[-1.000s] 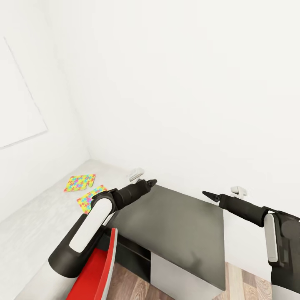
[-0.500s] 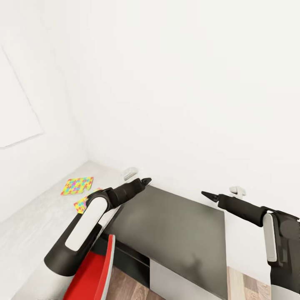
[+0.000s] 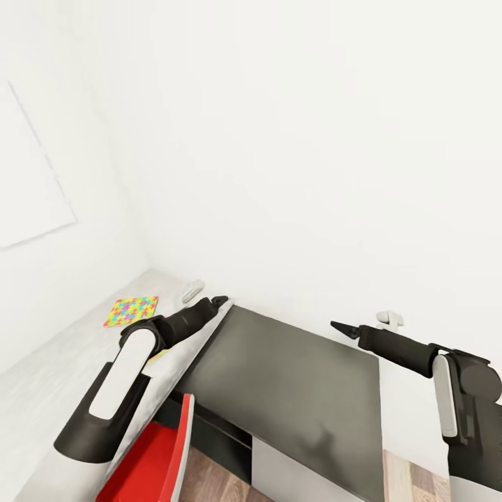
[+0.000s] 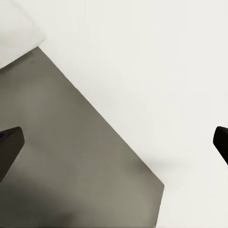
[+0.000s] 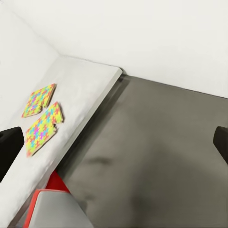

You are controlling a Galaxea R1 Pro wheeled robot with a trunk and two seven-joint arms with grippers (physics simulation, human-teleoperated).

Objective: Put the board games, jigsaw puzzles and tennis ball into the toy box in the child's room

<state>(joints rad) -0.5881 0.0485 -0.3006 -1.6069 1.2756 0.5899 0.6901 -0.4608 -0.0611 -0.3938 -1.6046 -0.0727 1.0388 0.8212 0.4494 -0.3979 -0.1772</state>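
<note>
Two jigsaw puzzles (image 5: 39, 99) (image 5: 43, 127) lie flat, side by side, on the pale table (image 5: 90, 90). From the head, the farther puzzle (image 3: 131, 310) is plain to see, while my left forearm covers most of the nearer one. My left gripper (image 3: 219, 300) hangs open over the table's edge where it meets the dark cabinet, to the right of the puzzles. My right gripper (image 3: 339, 326) is open above the cabinet's far right side. Both wrist views have the fingertips wide apart with nothing between them. The board games, tennis ball and toy box are out of view.
A lower dark-topped cabinet (image 3: 279, 376) stands against the table's (image 3: 49, 376) end, close to the white wall (image 3: 314, 139). A red chair (image 3: 150, 457) sits below my left arm. Wooden floor (image 3: 411, 481) is visible at the bottom right.
My left arm has swung left, from over the cabinet to the table's edge, and now covers most of the nearer puzzle. The right arm has barely moved.
</note>
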